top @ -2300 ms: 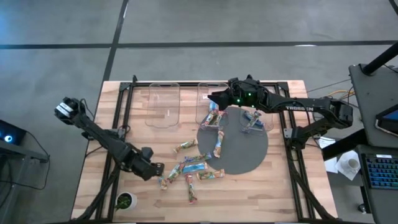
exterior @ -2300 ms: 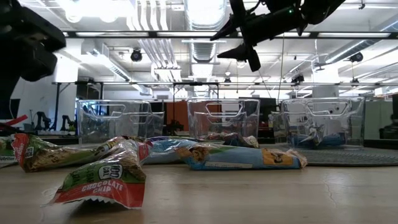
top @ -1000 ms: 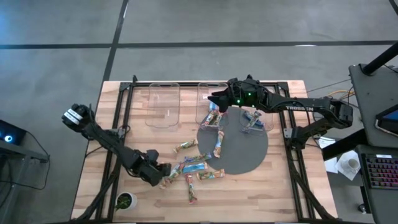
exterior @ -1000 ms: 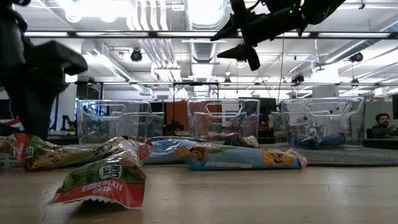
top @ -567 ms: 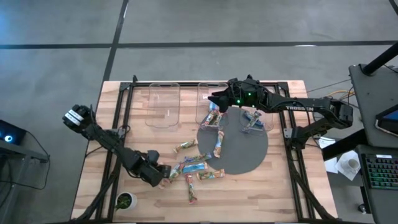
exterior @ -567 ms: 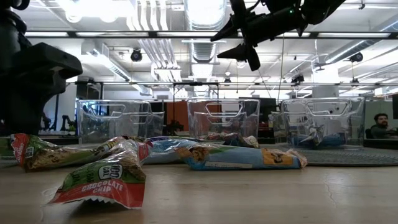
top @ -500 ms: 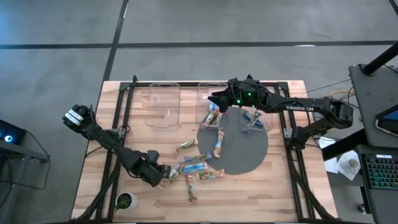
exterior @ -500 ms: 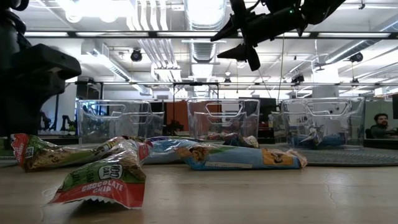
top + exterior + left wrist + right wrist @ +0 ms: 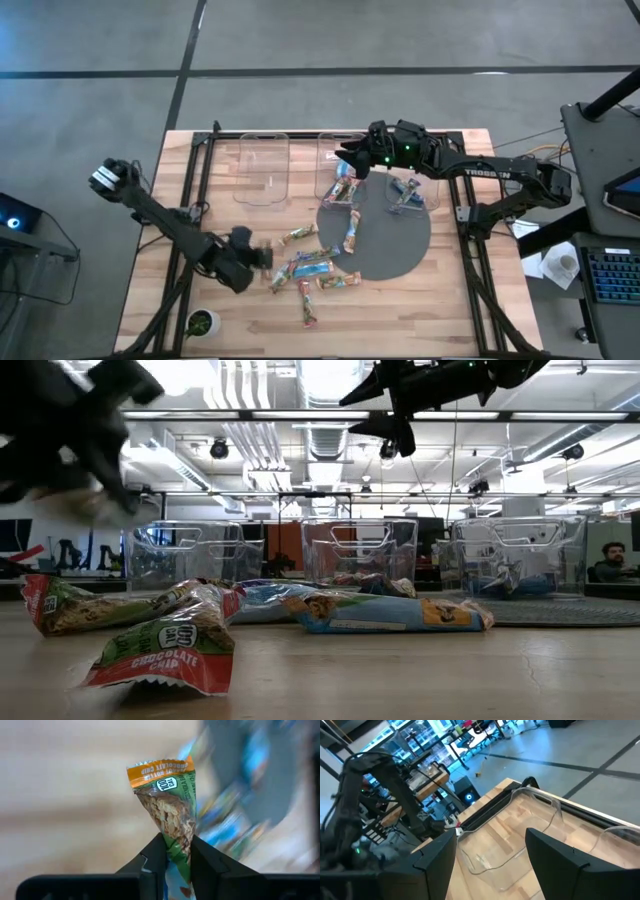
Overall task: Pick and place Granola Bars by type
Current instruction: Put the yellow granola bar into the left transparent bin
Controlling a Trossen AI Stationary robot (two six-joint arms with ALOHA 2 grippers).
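Note:
My left gripper is above the left end of the pile of granola bars on the near part of the table. It is shut on a green bar with an orange end. It shows blurred at the top left of the low view. My right gripper hangs open and empty above the middle clear bin, high in the low view. More bars lie in the middle bin, and blue ones in the right bin. My left gripper pinches the green bar between its two fingers at the part near its green end. The rest of the bar sticks out past the fingertips, orange sealed end farthest away. The bar is lifted clear of the table.
The left clear bin stands at the far side with no bars in it. A round grey mat holds bars. A red bar lies nearest the low camera. A small green plant pot stands at the near left corner.
My left gripper has come down onto the left end of the pile, taken hold of a green bar and risen with it, moving a little toward the far edge. The bar is now lifted clear of the table. My right gripper has risen slightly.

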